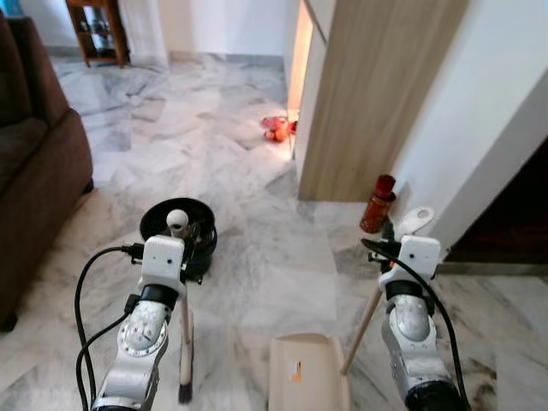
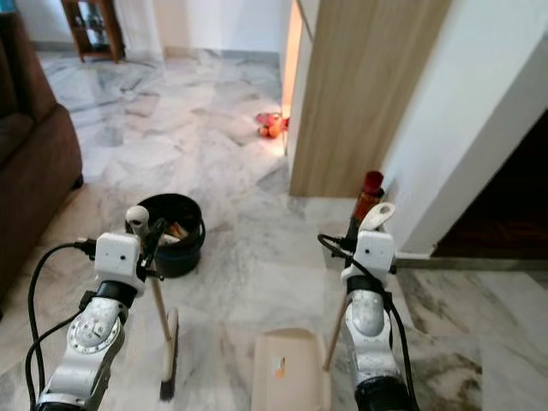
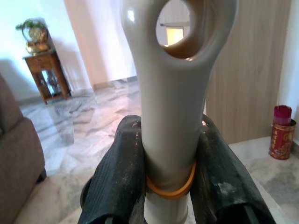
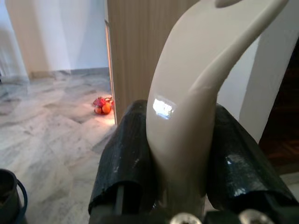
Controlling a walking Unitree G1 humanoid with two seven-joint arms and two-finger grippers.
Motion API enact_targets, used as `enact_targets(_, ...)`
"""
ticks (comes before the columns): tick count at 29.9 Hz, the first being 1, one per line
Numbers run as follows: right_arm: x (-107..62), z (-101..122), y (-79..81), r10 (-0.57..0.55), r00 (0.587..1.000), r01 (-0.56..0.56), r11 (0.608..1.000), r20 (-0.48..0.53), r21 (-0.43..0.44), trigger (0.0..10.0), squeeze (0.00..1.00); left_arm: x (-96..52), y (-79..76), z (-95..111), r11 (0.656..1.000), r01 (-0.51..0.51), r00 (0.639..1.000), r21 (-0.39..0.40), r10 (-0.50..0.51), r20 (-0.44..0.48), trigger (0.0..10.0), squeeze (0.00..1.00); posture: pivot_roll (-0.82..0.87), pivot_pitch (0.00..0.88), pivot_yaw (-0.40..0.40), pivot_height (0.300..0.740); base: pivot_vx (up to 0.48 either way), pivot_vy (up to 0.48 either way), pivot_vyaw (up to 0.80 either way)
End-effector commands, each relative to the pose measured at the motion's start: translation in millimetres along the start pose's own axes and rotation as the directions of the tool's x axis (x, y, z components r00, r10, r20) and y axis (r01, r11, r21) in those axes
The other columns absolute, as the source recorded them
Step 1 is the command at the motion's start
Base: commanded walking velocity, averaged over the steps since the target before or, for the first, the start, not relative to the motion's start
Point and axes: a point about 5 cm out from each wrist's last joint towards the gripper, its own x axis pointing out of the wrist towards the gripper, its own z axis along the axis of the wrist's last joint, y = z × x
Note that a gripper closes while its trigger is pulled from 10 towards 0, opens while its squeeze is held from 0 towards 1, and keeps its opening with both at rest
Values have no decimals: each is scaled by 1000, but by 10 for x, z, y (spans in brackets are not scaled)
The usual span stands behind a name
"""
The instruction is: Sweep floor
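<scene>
1. Your left end effector (image 3: 170,172) is clamped on the broom handle (image 1: 177,224); the broom stands nearly upright, bristles (image 1: 184,392) on the floor (image 1: 257,248) beside the black bin (image 1: 181,224).
2. The dustpan (image 1: 306,375) lies on the floor between the arms, its near end cut off.
3. Your right end effector (image 4: 182,154) is clamped on the dustpan handle (image 1: 415,219), which slants up rightward from the pan, near a red can (image 1: 378,204).

Bucket (image 1: 180,224) left, dustpan (image 1: 306,373) right.
</scene>
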Motion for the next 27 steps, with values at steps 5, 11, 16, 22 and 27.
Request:
enact_targets(5, 39, 61, -36, -11, 999, 11, 1000, 32, 2, 10000, 0, 39, 0, 70, 1000, 3, 999, 29, -4, 44, 10000, 0, 140, 18, -62, 740, 0, 0, -800)
enact_targets(11, 36, 59, -37, -8, 999, 8, 1000, 33, -1, 10000, 0, 39, -3, 66, 1000, -6, 999, 13, 5, 45, 10000, 0, 139, 15, -63, 740, 0, -294, -533)
enact_targets(16, 36, 60, -35, -7, 999, 8, 1000, 33, -1, 10000, 0, 39, -6, 69, 1000, -3, 999, 13, 2, 48, 10000, 0, 138, 15, -64, 740, 0, 0, 0)
enact_targets(22, 41, 65, -41, -9, 999, 9, 1000, 34, -4, 10000, 0, 38, -8, 67, 1000, -6, 999, 1, 6, 48, 10000, 0, 137, 20, -66, 740, 0, 0, 0)
enact_targets(27, 44, 73, -30, -5, 999, 6, 1000, 41, -19, 10000, 0, 39, 0, 61, 1000, -10, 999, 3, 10, 47, 10000, 0, 136, 22, -67, 740, 0, 0, -640)
